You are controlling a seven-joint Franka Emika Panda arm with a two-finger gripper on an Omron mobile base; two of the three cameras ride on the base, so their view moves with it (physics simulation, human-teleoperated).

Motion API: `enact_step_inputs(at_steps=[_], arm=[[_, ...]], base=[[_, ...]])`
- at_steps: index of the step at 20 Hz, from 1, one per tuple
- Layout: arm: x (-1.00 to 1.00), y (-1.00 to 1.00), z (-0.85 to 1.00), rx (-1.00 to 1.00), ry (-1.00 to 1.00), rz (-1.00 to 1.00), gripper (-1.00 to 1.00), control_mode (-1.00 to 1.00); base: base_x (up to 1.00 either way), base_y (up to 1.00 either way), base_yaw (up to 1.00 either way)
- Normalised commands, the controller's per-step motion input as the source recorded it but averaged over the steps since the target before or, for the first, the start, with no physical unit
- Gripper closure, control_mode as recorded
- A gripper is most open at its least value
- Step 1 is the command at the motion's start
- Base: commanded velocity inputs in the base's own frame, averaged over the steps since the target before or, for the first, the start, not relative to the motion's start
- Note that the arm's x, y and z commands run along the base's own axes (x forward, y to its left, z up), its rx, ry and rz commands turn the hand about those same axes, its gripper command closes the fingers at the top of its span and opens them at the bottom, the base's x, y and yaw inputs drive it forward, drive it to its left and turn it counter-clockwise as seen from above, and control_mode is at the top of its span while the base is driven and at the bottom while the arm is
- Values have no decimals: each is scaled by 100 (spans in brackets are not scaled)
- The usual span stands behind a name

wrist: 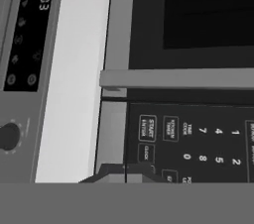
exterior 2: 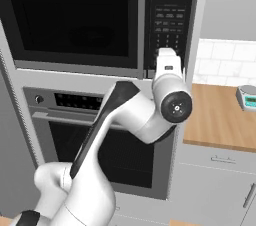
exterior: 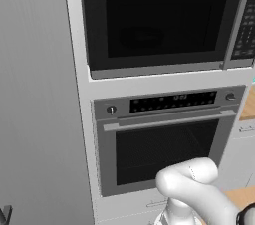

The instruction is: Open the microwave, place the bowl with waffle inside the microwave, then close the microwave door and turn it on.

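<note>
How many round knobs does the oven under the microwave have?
2. One knob is at the left end of the oven's control panel, the other knob is at its right end. In the right base view the arm hides the right one.

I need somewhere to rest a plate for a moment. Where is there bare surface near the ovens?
The wooden counter right of the oven is bare from its near edge back to the tiled wall, except for a small scale at the far right. It is crowded at the microwave keypad, where the end effector sits.
</note>
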Motion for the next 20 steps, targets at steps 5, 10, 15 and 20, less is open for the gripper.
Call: enact_step_inputs(at_steps=[5, 10, 15, 20], arm=[[1, 13, 1, 0, 0, 0, 100, -100], [17, 26, 2, 0, 0, 0, 100, -100], [49, 14, 3, 0, 0, 0, 100, -100], [69, 0, 0, 0, 0, 0, 100, -100]], base=[[0, 0, 0], [0, 0, 0], [0, 0, 0], [0, 0, 0]])
